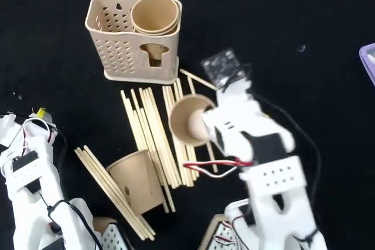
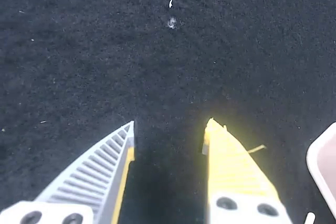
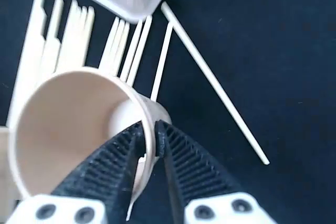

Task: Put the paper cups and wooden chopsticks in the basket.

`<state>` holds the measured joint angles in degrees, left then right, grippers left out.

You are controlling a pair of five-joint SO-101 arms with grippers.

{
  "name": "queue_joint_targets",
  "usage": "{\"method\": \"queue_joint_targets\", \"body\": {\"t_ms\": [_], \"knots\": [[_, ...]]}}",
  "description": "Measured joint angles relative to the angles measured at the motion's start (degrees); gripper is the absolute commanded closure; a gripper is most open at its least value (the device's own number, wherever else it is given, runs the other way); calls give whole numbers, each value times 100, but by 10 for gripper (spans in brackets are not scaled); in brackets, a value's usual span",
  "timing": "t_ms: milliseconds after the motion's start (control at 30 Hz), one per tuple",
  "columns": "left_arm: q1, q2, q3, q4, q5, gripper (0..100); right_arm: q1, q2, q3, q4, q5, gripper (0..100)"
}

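The basket [image 1: 132,45], pale perforated plastic with rounded corners, is standing upright at the far side of the bench [image 1: 304,86], which is covered in black cloth. It is holding stacked paper cups [image 1: 155,14], smooth and tan, in one compartment. Thin, pale wooden chopsticks [image 1: 155,139] are lying fanned out on the cloth just in front of the basket. Another bunch [image 1: 111,191] is lying diagonally against a fallen cup [image 1: 137,181], which is resting on its side.

The right end effector [image 3: 149,135], with ribbed black fingers, is pinching the wall of a tilted cup [image 3: 68,129], one finger inside the mouth and one outside. This cup is sitting over the fanned chopsticks, near the basket's front. The left end effector [image 2: 168,140] is hanging open over bare cloth, gripping nothing, well apart from the cups.
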<state>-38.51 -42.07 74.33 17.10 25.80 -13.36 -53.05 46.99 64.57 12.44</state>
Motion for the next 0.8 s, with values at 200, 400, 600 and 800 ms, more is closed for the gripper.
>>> {"method": "queue_joint_targets", "body": {"t_ms": [200, 400, 600, 800], "knots": [[18, 0, 0, 0, 0, 787, 0, 88, -2884, 1002, -185, 988], [18, 0, 0, 0, 0, 787, -615, 1424, -5266, 809, -932, 988], [18, 0, 0, 0, 0, 787, -756, 3235, -6787, 79, -1336, 988], [18, 0, 0, 0, 0, 787, -774, 4949, -7780, -44, -1371, 988]]}}
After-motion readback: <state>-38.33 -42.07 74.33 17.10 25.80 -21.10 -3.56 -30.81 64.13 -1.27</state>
